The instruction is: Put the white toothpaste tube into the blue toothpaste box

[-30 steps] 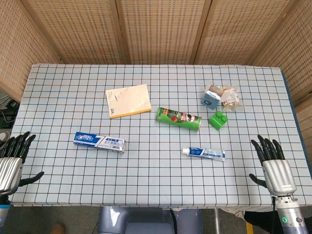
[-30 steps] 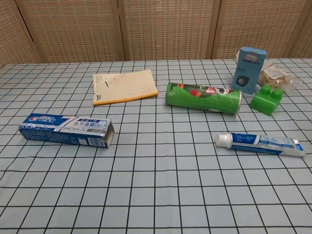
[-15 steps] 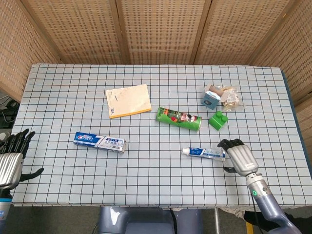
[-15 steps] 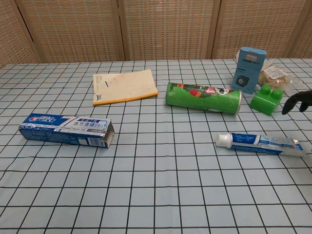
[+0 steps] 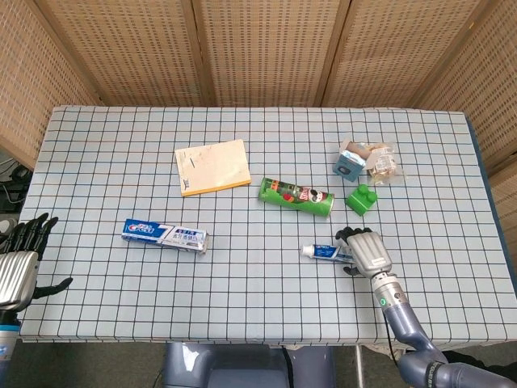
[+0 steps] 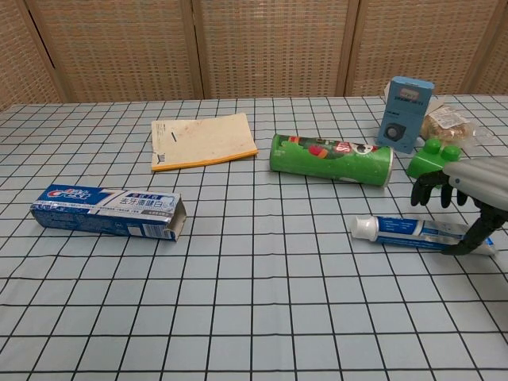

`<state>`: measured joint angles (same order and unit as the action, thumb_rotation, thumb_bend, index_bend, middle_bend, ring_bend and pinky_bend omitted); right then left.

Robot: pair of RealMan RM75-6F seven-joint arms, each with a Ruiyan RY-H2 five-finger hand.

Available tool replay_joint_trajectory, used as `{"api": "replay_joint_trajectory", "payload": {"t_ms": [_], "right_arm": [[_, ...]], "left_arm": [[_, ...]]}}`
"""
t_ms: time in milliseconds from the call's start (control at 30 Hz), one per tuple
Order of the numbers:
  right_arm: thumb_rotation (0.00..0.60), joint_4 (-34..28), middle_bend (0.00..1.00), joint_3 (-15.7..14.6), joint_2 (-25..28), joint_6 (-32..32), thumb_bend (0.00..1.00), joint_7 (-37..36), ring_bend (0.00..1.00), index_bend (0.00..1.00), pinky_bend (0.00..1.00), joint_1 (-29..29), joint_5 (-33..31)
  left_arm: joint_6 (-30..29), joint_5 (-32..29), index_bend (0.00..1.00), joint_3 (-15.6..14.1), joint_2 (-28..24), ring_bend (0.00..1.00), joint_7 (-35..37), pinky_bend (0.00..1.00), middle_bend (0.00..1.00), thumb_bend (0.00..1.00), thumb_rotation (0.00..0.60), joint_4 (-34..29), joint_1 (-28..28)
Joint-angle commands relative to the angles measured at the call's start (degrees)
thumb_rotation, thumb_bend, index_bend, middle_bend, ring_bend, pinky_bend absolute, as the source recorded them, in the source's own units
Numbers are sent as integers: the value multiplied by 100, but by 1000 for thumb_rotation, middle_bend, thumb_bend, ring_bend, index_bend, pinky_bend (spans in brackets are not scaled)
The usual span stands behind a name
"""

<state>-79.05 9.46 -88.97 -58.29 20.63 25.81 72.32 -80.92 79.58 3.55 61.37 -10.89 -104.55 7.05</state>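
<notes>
The white toothpaste tube [image 5: 323, 252] [image 6: 405, 230] lies flat at the front right of the table, cap pointing left. My right hand [image 5: 362, 252] [image 6: 464, 194] hovers over its tail end with fingers spread above it and the thumb down on the near side; it holds nothing. The blue toothpaste box [image 5: 164, 235] [image 6: 107, 211] lies flat at the front left, its open flap end facing right. My left hand [image 5: 18, 263] is open off the table's front left corner, seen only in the head view.
A green can [image 5: 296, 197] [image 6: 330, 158] lies on its side behind the tube. A green block [image 5: 361, 198] [image 6: 429, 155], a small blue box [image 5: 350, 162] [image 6: 406, 113] and a snack bag [image 5: 382, 162] [image 6: 447, 123] stand at the back right. A yellow notepad [image 5: 212, 166] [image 6: 203, 140] lies behind the toothpaste box.
My right hand has travelled from the table's front right edge leftward to above the tube's tail. The left hand has barely shifted. Tube and box have not moved.
</notes>
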Motion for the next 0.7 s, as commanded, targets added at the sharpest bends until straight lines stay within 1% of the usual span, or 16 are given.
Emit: {"api": "replay_joint_trajectory", "payload": {"t_ms": [33,167,500,600,700], "right_arm": [[600,94,439,-2,-107,51,323,31,441,387,490,43,-116],[600,166,464,-6,-188,62,369,3,463,410,517,65,-199],[600,389,482,-83,-238,64,388,-79,475,436,518,78,-279],[600,396,516,-93,-193,141,413,-214,503,475,519,80,-328],[600,461,574,-113,-196,184,446,-308,554,543,537,99,-324]], "left_arm": [[8,-24,0,11,1,0,7,0,0,0,600,7,8],[30,-38,0,9,7,0,-9,0,0,0,600,5,23],[34,-43,0,-1,17,0,-32,0,0,0,600,-7,35],[50,-44,0,-9,24,0,-41,0,0,0,600,-12,45],[45,-45,0,-11,27,0,-48,0,0,0,600,-15,46]]}}
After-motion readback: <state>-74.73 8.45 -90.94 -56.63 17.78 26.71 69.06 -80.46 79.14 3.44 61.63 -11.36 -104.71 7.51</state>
